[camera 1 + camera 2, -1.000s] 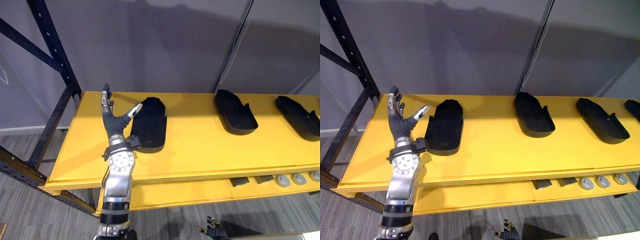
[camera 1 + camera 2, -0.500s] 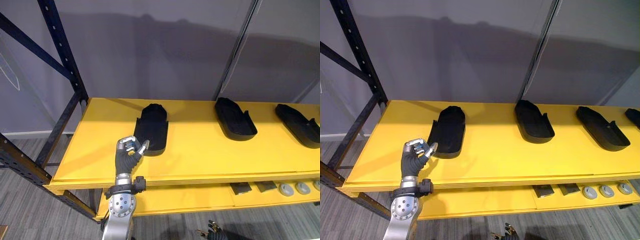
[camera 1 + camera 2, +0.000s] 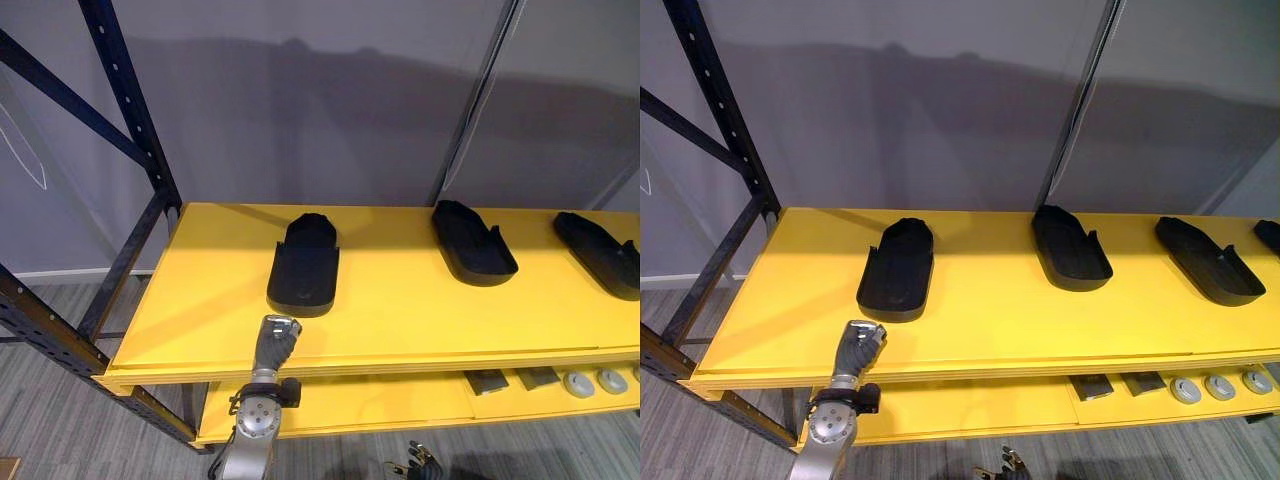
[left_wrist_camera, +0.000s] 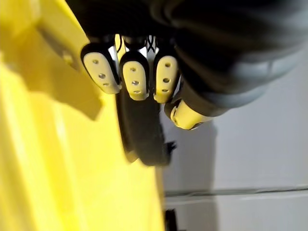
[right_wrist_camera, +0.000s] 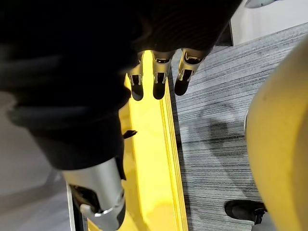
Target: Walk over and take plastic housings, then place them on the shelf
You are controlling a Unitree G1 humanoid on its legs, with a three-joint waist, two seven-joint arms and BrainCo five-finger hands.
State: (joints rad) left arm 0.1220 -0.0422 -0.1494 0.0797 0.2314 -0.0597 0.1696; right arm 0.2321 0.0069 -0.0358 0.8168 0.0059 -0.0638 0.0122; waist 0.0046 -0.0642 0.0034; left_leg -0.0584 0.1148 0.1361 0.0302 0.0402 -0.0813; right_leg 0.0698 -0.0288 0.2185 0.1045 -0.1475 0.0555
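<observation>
On a dark steel rack [image 3: 144, 130], a yellow shelf board [image 3: 400, 320] carries black shoe-shaped plastic housings, all lying hollow side up w/ long axis running front to back. The leftmost housing [image 3: 304, 265] sits in the left half of the board, nearer the back edge than the front. The 2nd housing [image 3: 474, 242] is approx. mid-board and well apart from it. The 3rd housing [image 3: 600, 253] lies towards the right edge, and a 4th housing [image 3: 1270, 235] just shows at the right edge in the right eye view.

The L hand [image 3: 277, 338] is at the board's front edge, just in front of the leftmost housing and not touching it. Its fingers [image 4: 136, 79] are curled in to the palm w/ thumb beside them, nothing in the grasp.

The R hand [image 3: 1005, 466] hangs low, below the front of the lower yellow shelf [image 3: 380, 395], over grey carpet floor [image 3: 60, 440]. Its fingers [image 5: 160, 79] look loosely straight and hold nothing; the view is tight, so prob. relaxed rather than fisted.

The lower shelf holds small dark blocks [image 3: 487, 379] and grey round discs [image 3: 580, 382] nr its right front.
</observation>
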